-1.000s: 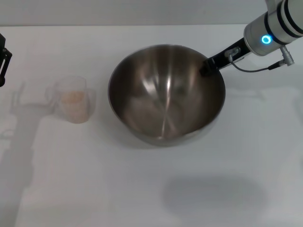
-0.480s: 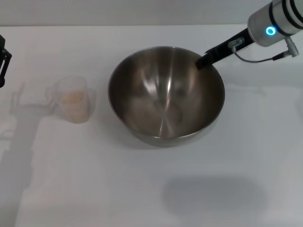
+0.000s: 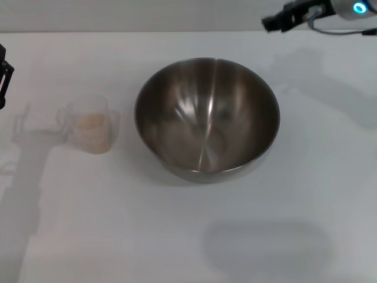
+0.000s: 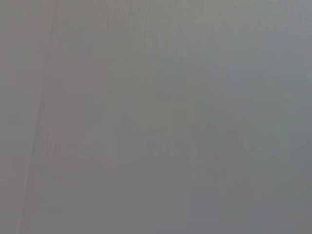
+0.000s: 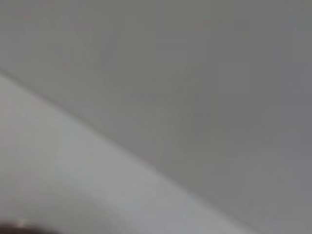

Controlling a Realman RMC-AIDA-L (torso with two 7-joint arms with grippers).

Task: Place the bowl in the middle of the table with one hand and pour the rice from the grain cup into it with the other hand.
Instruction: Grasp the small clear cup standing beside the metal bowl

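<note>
Sitting upright at mid-table [image 3: 194, 236], opening upward: bowl [image 3: 207, 118]. Standing just left of it, apart: cup [image 3: 89, 124], rice [image 3: 90, 121] inside, handle tab pointing left. Hovering far right, cut off: right gripper [image 3: 272, 22]. Peeking in at left edge: left gripper [image 3: 3, 73]. Right finger gap impossible to tell, left open.

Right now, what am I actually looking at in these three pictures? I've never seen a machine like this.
It is a two-armed robot. The head view looks down on a white table. In the middle stands a steel bowl, empty. Beside it, apart, on the robot's left, stands a clear grain cup with rice inside. The right gripper hangs by the far edge, holding nothing. The left gripper barely shows at the left edge. The two wrist views, from cameras on the arms, show only blank grey surfaces.
</note>
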